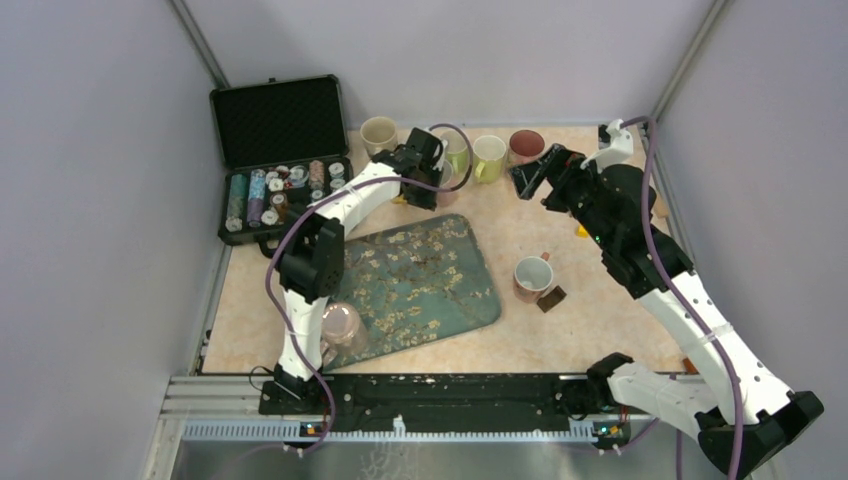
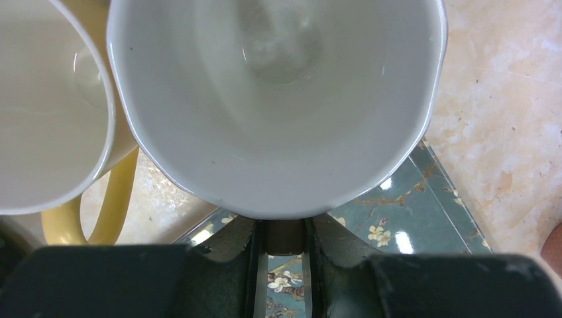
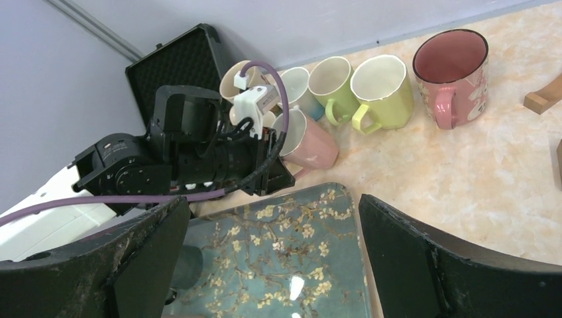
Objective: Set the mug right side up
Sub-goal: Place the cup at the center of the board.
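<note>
A pink mug point(image 3: 313, 144) with a white inside point(image 2: 278, 99) is at the back of the table, just beyond the flowered tray's point(image 1: 420, 280) far edge. It is tilted, its mouth turned up toward the left wrist. My left gripper point(image 2: 286, 265) is shut on the mug's handle point(image 2: 286, 237), which sits between the jaws. In the top view the left gripper point(image 1: 428, 168) covers most of the mug point(image 1: 447, 190). My right gripper point(image 3: 272, 265) hangs open above the tray's far right corner with nothing between its fingers; from above it point(image 1: 530, 178) is at back centre-right.
A row of upright mugs lines the back: cream point(image 1: 379, 132), yellow-green point(image 1: 488, 155), dark pink point(image 1: 526, 145); a yellow one point(image 2: 46, 106) touches the held mug. Another pink mug point(image 1: 532, 277) stands right of the tray. An overturned pinkish cup point(image 1: 342, 325) sits on the tray's near-left corner. An open black case point(image 1: 280, 160) is at back left.
</note>
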### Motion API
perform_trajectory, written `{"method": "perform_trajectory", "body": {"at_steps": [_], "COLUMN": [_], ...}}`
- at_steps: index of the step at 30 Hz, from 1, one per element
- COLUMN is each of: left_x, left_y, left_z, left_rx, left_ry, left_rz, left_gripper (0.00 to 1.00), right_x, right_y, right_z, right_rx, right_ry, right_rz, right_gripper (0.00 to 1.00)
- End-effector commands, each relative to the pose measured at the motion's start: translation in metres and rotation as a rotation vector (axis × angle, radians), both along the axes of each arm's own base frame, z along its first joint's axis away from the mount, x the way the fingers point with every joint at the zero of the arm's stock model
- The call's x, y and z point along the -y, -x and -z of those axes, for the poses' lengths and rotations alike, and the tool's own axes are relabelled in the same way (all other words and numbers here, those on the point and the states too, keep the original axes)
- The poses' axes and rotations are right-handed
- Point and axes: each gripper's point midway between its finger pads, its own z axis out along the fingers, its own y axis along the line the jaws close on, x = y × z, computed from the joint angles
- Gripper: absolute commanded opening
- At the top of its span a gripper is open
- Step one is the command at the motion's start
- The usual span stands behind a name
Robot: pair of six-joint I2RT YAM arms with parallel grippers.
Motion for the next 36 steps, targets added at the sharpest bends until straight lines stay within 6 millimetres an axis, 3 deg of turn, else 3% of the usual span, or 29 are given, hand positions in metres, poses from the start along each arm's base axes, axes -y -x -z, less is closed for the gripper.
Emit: {"method": "perform_trajectory", "body": {"at_steps": [1, 9, 26, 31, 36], "left_x": [0.011, 0.003, 0.007, 0.008, 0.014], "left_y": [-0.029, -0.034, -0.032, -0.029, -0.021], "left_z": [-0.034, -0.028, -0.036, -0.045, -0.071], "left_rx": [0.129, 0.136, 0.144, 0.150, 0.165], "left_ry": [0.039, -0.009, 0.019, 0.032, 0.101], "left_rz": [0.011, -0.010, 0.005, 0.008, 0.024], "left_gripper": [0.03, 0.09, 0.42, 0.48, 0.62], "right_x": [-0.003, -0.006, -0.012, -0.014, -0.015], "right_y": [-0.003, -0.005, -0.004, -0.002, 0.001], "right_z": [-0.009, -0.009, -0.009, -0.008, -0.007], "right_rx": [0.037, 0.036, 0.025, 0.017, 0.007], "right_ry": [-0.006, -0.009, -0.019, -0.022, -0.022], "right_rz": [-0.006, -0.019, -0.047, -0.057, -0.071], "right_gripper": [0.99, 0.99, 0.99, 0.99, 0.99]}}
